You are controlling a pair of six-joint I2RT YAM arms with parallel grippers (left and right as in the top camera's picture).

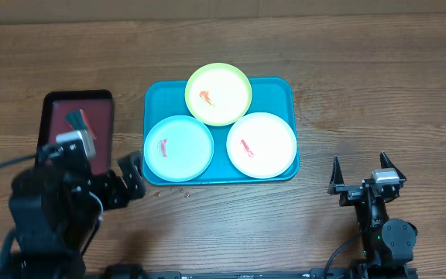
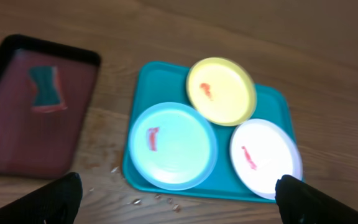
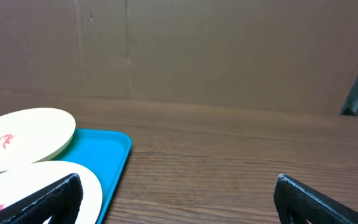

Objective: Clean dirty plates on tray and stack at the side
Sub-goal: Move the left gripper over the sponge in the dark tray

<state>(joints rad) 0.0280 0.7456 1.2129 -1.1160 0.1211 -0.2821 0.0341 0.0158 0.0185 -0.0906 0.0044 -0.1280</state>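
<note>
Three plates lie on the teal tray (image 1: 279, 90), each with a red-orange smear: a yellow-green plate (image 1: 218, 94) at the back, a light blue plate (image 1: 178, 147) front left, a white plate (image 1: 261, 145) front right. My left gripper (image 1: 132, 177) hovers open just left of the tray's front-left corner; its wrist view looks down on the blue plate (image 2: 173, 146), yellow-green plate (image 2: 221, 91) and white plate (image 2: 266, 158). To the right of the tray, near the table's front, my right gripper (image 1: 359, 163) stands open and empty. Its view catches the tray's corner (image 3: 110, 149) and the white plate's edge (image 3: 48, 180).
A dark red, black-rimmed tray (image 1: 53, 108) sits left of the teal tray with a teal-and-red sponge (image 1: 77, 120) on it, partly behind my left arm. Small crumbs (image 2: 166, 200) lie on the wood by the teal tray's front edge. Bare table stretches right of the tray.
</note>
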